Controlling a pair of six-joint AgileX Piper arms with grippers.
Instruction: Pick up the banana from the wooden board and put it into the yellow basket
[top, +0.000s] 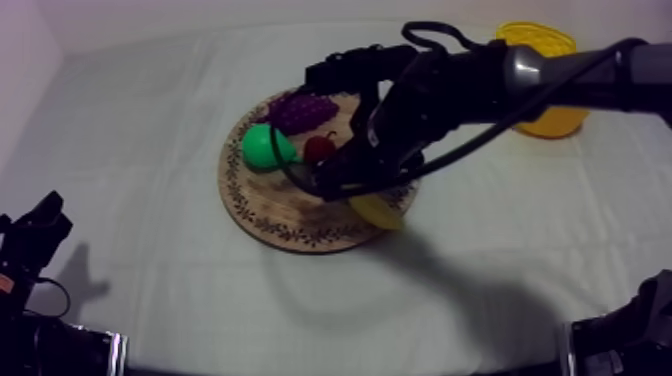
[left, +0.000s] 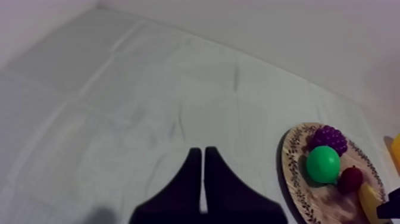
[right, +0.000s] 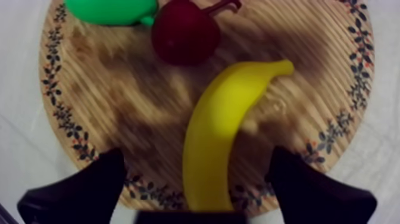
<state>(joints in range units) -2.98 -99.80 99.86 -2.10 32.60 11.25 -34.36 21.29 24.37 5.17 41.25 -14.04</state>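
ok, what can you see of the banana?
Banana: smooth, yellow, plastic-looking, curved, whole. It lies flat on the board, with one end at the patterned rim and the tapered end pointing inward, apart from the small red fruit. The open right gripper straddles it without touching.

My right arm (top: 470, 85) stretches in with fingers (right: 83, 190) spread wide; my left arm (top: 35, 240) rests low, fingers (left: 187, 184) together.

The table (top: 150, 120) around the board (top: 262, 215) lay bare but for a yellow bowl. On the board, the small red fruit (right: 184, 36) and pear (right: 110, 9) stood close by one end of the banana (right: 214, 137); its flanks were free.
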